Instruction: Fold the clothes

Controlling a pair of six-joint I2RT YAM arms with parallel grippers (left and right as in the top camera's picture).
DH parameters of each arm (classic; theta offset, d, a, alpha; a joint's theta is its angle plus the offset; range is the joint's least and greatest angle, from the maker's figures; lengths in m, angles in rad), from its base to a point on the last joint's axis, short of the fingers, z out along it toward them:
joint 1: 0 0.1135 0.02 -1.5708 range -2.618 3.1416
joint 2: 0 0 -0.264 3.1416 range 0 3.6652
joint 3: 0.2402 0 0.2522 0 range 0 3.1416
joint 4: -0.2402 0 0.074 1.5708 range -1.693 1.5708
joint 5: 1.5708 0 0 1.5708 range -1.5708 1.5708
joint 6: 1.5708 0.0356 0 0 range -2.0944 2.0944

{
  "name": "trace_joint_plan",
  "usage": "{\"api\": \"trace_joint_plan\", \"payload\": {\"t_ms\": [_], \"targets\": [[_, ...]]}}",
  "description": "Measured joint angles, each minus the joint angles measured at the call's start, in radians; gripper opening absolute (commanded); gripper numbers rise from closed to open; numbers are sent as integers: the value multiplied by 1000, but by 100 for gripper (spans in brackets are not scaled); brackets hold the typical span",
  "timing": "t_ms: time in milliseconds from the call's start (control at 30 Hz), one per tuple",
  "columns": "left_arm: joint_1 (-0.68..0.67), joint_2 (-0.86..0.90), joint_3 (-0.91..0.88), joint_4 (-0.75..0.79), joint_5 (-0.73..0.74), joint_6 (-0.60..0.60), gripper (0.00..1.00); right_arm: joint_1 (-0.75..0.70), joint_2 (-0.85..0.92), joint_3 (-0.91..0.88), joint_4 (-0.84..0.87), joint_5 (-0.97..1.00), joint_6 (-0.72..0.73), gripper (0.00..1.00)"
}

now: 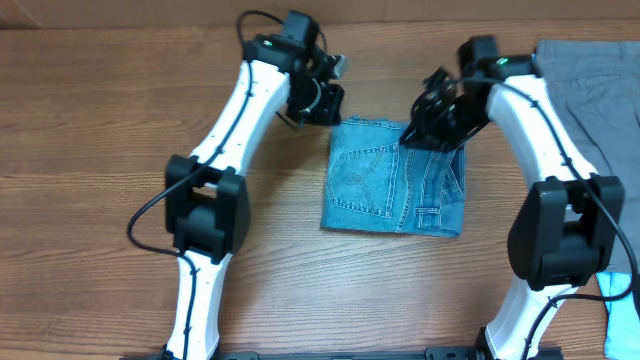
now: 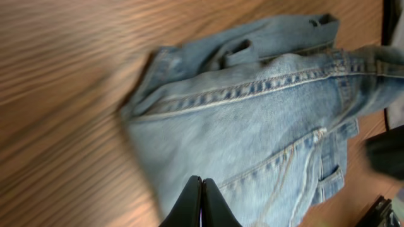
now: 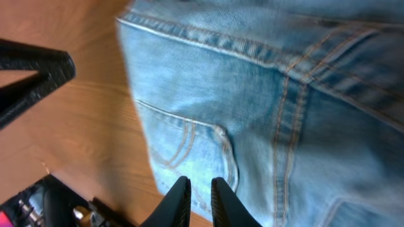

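The light-blue denim jeans [image 1: 395, 180] lie folded into a compact rectangle in the middle of the table, one curve-stitched back pocket facing up. They take up much of the left wrist view [image 2: 252, 120] and the right wrist view [image 3: 265, 94]. My left gripper [image 1: 325, 100] hovers at the bundle's far left corner; its fingers [image 2: 202, 184] are pressed together with nothing between them. My right gripper [image 1: 432, 122] hangs above the bundle's far right part; its fingers [image 3: 199, 184] are a narrow gap apart and empty. The grey trousers [image 1: 600, 80] lie at the far right.
The wooden table [image 1: 100, 120] extends to the left and in front of the jeans. A light-blue item [image 1: 625, 295] lies at the right edge near the front. Both arm bases stand at the front edge.
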Motion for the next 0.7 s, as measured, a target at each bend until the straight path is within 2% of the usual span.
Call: {"api": "trace_joint_plan", "payload": {"t_ms": [233,300,467,600,633,667,700], "targets": [[-42,119,0,80,30,0,5,-57,0,-243,120,30,73,12],[-39,149,0,98,37,0,4,-79,-1,-295,150,31,78,5],[-25,185,2,100,48,0,4,-118,-4,-344,141,49,106,4],[-1,185,52,36,31,0,4,-138,-56,-344,95,75,183,4],[12,184,81,18,18,0,4,-138,-74,-344,92,82,193,8],[19,179,106,3,8,0,4,-137,-106,-346,85,91,205,17],[26,170,131,-5,-4,0,6,-133,-167,-346,81,101,225,56]]}}
